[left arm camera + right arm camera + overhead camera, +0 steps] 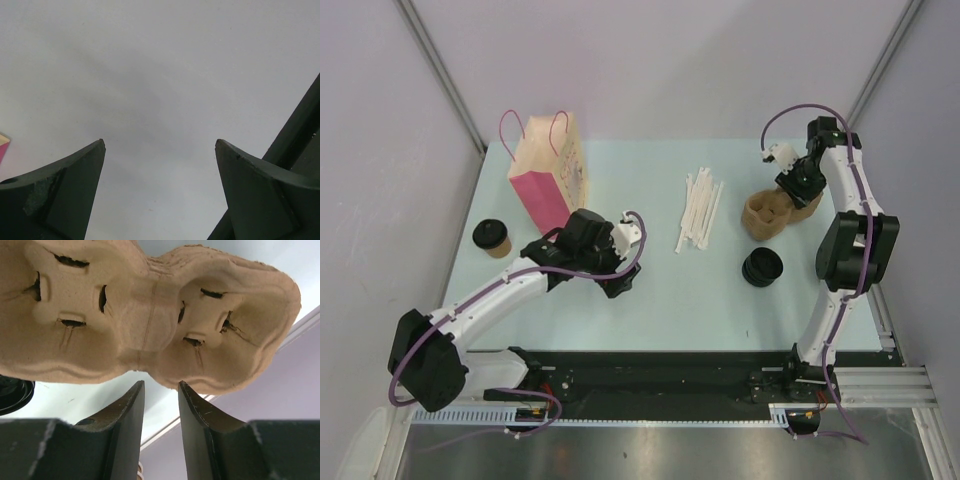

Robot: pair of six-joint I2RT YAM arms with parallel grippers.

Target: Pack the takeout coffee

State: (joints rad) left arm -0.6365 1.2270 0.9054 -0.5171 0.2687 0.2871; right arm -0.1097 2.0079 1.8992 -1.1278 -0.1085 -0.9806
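The takeout coffee, a small brown cup with a black lid, stands upright at the table's left side, left of the bag. My left gripper is open and empty over bare table near the middle, well right of the cup; in the left wrist view only table shows between the fingers. My right gripper is at the far right by a moulded cardboard cup carrier. In the right wrist view its jaws stand narrowly apart, tips at the carrier's rim, nothing between them.
A kraft and pink paper bag with pink handles stands at the back left. A bundle of white straws lies in the middle. A pile of black lids sits in front of the carrier and shows in the right wrist view.
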